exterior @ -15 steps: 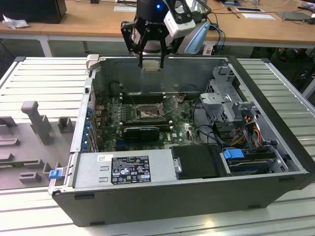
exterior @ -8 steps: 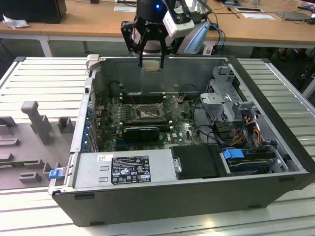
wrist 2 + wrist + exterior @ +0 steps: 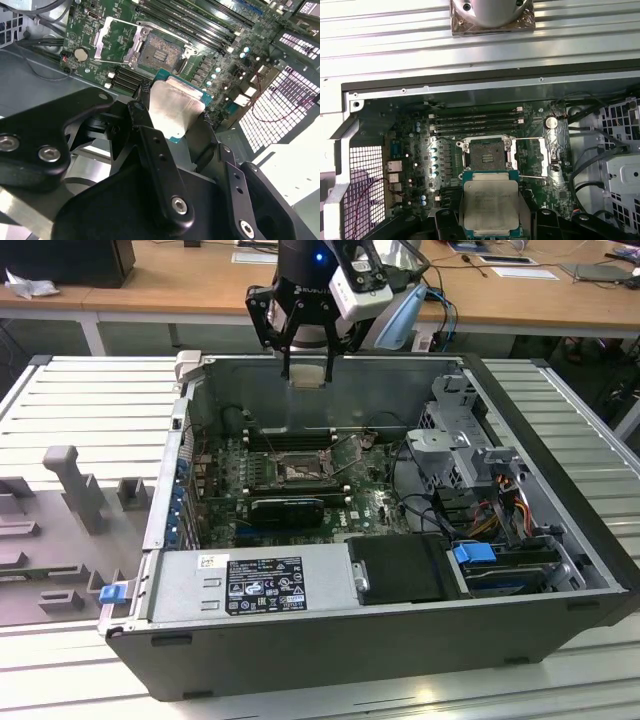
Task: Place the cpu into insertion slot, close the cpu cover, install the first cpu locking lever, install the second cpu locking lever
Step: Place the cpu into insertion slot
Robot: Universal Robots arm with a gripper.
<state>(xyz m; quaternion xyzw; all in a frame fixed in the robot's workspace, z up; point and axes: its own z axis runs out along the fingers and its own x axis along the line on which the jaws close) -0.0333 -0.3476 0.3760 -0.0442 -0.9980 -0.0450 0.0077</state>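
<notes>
My pincer (image 3: 306, 370) gripped the cpu (image 3: 491, 205) by its edges, high above the uncovered insertion slot (image 3: 486, 156). I judged that a tilted or misaligned descent could bend the socket's contacts.

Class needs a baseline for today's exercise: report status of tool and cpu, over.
Tool shut on cpu, above the case. Insertion slot bare, cpu cover open. Nothing seen in the slot.

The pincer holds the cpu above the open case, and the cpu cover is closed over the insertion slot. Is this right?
No: the cpu cover lies open beside the bare insertion slot, as the second wrist view shows. The pincer does hold the cpu.
</notes>
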